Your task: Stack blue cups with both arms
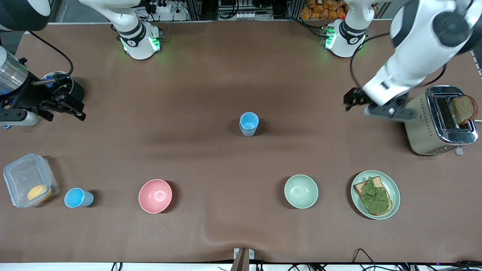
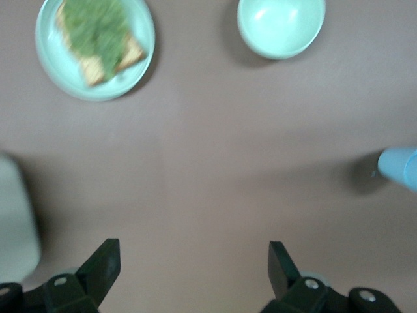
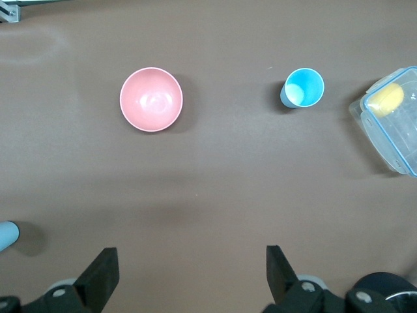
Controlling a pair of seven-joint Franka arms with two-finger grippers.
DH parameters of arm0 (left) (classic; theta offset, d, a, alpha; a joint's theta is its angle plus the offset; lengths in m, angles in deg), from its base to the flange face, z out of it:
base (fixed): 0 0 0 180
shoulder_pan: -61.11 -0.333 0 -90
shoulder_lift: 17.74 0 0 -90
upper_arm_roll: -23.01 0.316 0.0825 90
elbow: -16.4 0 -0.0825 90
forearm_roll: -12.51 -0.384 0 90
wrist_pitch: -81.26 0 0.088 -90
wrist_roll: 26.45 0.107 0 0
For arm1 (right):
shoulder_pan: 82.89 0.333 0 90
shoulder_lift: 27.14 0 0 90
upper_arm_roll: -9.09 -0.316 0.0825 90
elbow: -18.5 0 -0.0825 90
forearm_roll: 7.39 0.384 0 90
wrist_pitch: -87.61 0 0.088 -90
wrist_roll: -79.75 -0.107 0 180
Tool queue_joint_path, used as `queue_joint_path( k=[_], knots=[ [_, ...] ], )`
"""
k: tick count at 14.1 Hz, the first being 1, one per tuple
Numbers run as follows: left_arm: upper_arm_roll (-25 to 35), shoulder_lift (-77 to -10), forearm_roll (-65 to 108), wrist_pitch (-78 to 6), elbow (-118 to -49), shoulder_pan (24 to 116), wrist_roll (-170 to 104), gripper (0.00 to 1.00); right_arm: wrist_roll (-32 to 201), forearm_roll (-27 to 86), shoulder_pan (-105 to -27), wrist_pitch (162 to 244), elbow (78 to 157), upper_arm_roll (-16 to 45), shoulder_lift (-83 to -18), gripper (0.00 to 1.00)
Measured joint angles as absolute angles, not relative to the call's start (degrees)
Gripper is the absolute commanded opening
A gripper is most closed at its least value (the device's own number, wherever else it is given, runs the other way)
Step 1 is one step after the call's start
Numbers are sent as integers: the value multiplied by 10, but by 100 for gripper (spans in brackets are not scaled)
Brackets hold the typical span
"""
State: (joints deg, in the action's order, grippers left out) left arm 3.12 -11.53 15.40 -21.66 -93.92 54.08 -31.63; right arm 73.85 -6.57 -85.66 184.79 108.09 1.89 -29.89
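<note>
Two blue cups (image 1: 248, 124) stand nested in a stack at the middle of the table; their edge also shows as the blue cup stack (image 2: 399, 166) and the stack's side (image 3: 6, 235). A single blue cup (image 1: 78, 197) (image 3: 303, 88) stands nearer the front camera, between the clear container and the pink bowl. My left gripper (image 1: 350, 101) (image 2: 193, 261) hangs open and empty over bare table beside the toaster, apart from the stack. My right gripper (image 1: 77, 109) (image 3: 192, 270) is open and empty over the table at the right arm's end.
A pink bowl (image 1: 155, 195) (image 3: 151, 99) and a pale green bowl (image 1: 301, 191) (image 2: 281, 26) sit nearer the front camera. A plate (image 1: 393, 188) (image 2: 52, 65) holds topped toast. A toaster (image 1: 425, 124) with bread stands by the left gripper. A clear container (image 1: 22, 177) (image 3: 401, 140) holds something yellow.
</note>
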Motion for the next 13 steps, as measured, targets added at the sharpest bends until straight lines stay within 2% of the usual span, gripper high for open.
queue_joint_path(
  k=[2,7,13],
  knots=[
    [55,-105,154,-158,-900,535,-316,100,748,-73,-861,1838,1073,21,-298,100],
    [126,-110,140,-80,-822,531,-317,100,787,-78,-881,1793,1066,25,-298,100],
    [123,-122,140,-72,-809,536,-339,100,790,-78,-881,1758,1057,24,-298,100]
  ],
)
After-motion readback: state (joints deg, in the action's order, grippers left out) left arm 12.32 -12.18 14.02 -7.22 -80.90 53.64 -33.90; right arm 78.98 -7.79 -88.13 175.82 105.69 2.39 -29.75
